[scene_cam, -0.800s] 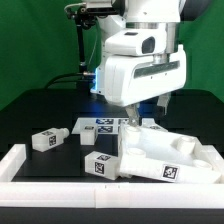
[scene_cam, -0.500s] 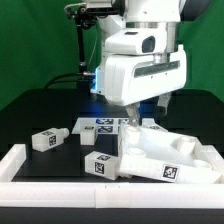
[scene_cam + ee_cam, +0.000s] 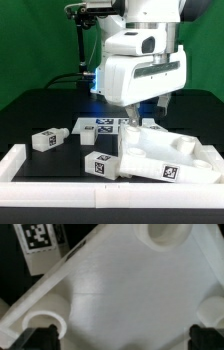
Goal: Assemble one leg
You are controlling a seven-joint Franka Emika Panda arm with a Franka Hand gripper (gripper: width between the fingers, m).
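The large white panel (image 3: 160, 155) with round corner holes lies at the exterior view's right, leaning on the white wall. It fills the wrist view (image 3: 120, 286). My gripper (image 3: 133, 124) hangs low over the panel's middle. In the wrist view the gripper (image 3: 122, 339) is open, with its dark fingertips (image 3: 40, 338) far apart and the panel's surface between them. Nothing is held. One leg (image 3: 47, 139), a stubby white block with tags, lies at the exterior view's left. A second leg (image 3: 103, 164) lies in front, next to the panel. A tagged leg (image 3: 42, 247) also shows in the wrist view.
The marker board (image 3: 100, 125) lies flat behind the gripper. A raised white wall (image 3: 30, 170) borders the work area at the front and sides. Another small tagged white part (image 3: 88, 139) lies between the legs. A black stand with cables (image 3: 82, 50) rises behind.
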